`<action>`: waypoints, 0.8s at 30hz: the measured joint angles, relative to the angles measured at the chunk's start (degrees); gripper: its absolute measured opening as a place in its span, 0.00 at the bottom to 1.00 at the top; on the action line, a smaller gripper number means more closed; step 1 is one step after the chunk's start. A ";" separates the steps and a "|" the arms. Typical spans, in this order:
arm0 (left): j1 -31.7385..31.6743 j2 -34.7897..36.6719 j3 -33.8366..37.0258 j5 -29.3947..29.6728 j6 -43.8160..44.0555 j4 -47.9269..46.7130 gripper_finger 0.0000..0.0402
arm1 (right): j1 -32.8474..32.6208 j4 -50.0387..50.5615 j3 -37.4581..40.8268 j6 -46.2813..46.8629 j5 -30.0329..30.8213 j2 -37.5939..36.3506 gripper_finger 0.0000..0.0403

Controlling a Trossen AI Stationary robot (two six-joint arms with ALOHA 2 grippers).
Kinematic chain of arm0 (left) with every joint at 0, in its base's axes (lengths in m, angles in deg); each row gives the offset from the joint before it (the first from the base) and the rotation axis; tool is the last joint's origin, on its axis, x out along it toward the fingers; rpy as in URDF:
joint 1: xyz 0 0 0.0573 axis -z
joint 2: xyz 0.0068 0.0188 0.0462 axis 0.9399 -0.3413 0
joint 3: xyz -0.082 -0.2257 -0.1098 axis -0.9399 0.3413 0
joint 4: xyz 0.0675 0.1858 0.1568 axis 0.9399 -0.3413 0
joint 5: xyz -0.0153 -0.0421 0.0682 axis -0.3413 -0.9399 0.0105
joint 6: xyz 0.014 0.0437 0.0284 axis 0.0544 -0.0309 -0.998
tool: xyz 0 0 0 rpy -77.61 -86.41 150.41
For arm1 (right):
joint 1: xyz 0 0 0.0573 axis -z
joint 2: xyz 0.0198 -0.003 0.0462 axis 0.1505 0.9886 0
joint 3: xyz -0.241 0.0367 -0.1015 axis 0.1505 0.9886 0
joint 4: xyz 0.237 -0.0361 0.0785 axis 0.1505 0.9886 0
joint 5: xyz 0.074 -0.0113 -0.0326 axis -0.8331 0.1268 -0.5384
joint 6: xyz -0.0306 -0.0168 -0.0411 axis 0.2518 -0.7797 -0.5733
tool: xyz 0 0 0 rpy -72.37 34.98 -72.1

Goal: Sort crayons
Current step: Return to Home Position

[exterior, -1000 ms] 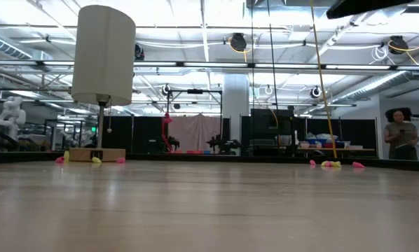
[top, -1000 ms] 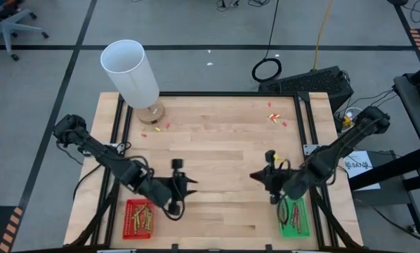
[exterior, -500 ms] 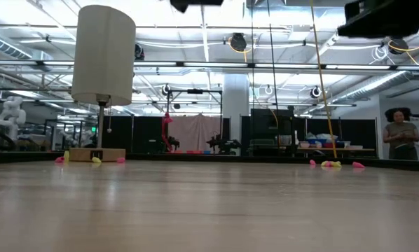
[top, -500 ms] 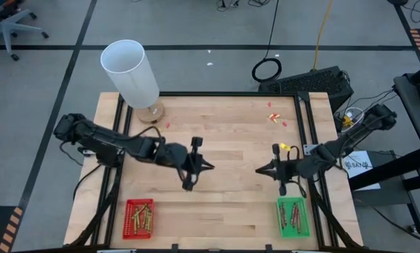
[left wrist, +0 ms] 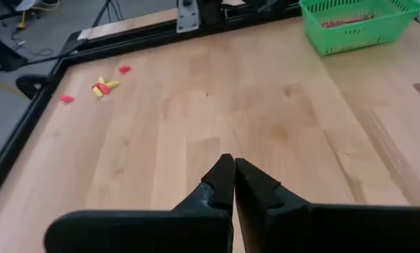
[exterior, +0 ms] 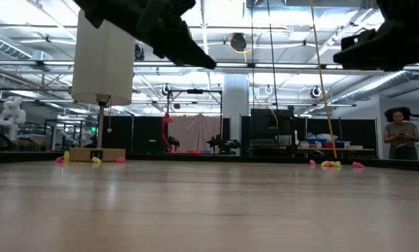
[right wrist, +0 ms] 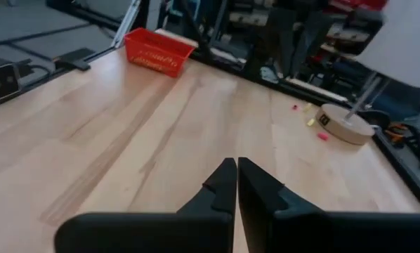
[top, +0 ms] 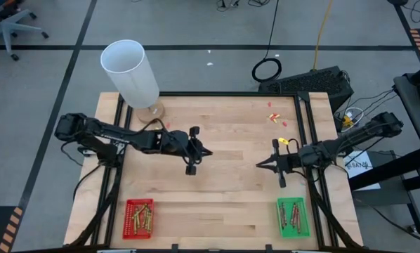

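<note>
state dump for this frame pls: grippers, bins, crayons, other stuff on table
left gripper: shut, empty, over mid-table, left of centre
right gripper: shut, empty, over mid-table, right of centre
red bin: high view's bottom-left table corner; holds olive crayons
green bin: bottom-right corner; holds reddish crayons
crayons outside bins: none seen
other: white cylinder on wooden base, far-left corner; red and yellow scraps near far edge
</note>
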 joint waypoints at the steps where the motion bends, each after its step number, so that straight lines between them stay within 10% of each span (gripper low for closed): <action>1: -0.53 0.00 0.75 -0.72 0.04 0.91 0.03 | 0.72 -0.99 0.80 -0.02 -0.43 -0.34 0.00; 24: -8.52 10.80 21.56 -9.14 1.95 14.99 0.03 | 13.36 -11.40 11.92 2.87 -11.84 -3.23 0.00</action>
